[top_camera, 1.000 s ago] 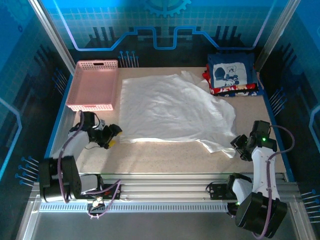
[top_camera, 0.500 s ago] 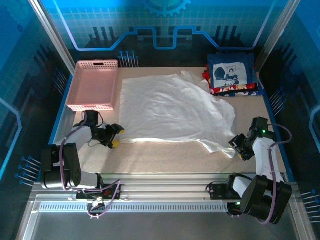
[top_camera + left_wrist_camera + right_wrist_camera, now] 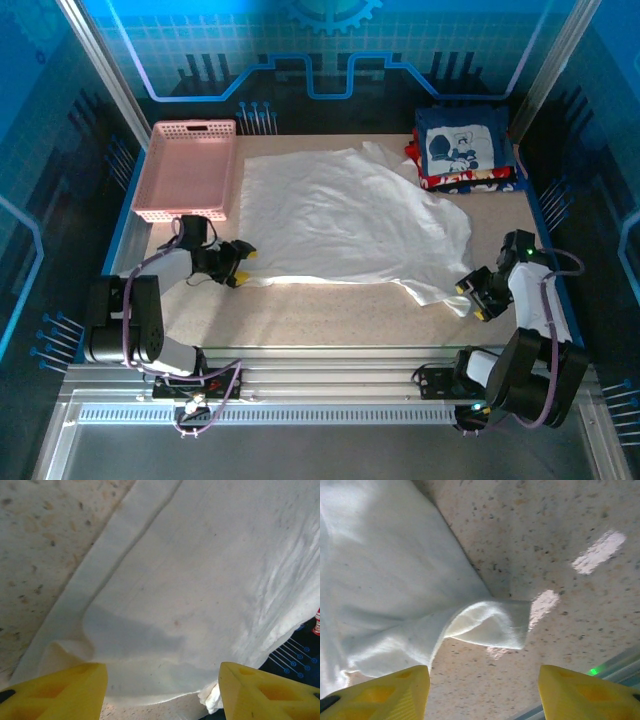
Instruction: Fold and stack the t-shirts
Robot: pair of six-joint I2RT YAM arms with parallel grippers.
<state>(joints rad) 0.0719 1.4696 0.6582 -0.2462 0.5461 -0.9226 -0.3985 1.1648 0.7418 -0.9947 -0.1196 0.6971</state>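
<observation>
A white t-shirt (image 3: 345,220) lies spread flat across the middle of the table, its plain side up. My left gripper (image 3: 243,266) is open at the shirt's near left corner, and the white cloth (image 3: 200,580) runs between its yellow fingers (image 3: 55,692). My right gripper (image 3: 474,299) is open beside the shirt's near right corner, where a curled-up tip of cloth (image 3: 490,622) lies just ahead of its yellow fingers (image 3: 590,692). A folded navy t-shirt with a white cartoon print (image 3: 463,142) tops a stack with red and blue shirts (image 3: 468,181) at the back right.
A pink lattice basket (image 3: 187,170) stands at the back left, close behind my left arm. Bare speckled tabletop (image 3: 330,315) runs along the near edge in front of the shirt. Blue walls enclose the table at the back, left and right.
My left gripper has slid right to the shirt's near left corner. My right gripper has edged slightly toward the shirt's near right corner. The shirt lies as before.
</observation>
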